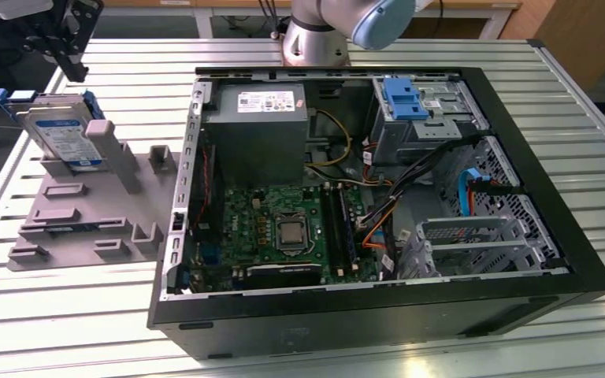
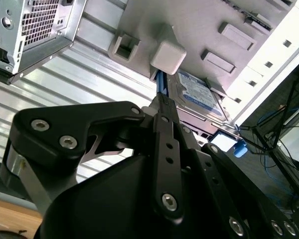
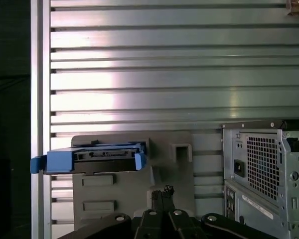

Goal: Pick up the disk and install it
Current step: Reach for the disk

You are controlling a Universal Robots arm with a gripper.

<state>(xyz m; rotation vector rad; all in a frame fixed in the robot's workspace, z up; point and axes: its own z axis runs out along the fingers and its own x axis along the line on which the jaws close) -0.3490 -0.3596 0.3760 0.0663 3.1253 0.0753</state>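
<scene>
Exterior view: end effector point(image 1: 72, 71), pressed together and empty, hovers at 12 o'clock from the disk point(image 1: 61, 135); I think it should spread wide, then descend squarely.

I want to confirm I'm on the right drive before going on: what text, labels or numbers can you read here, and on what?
Nothing can be read word for word.
Label on the disk: white and blue, print too small to read.
White sticker on the power supply: print too small to read.
</scene>
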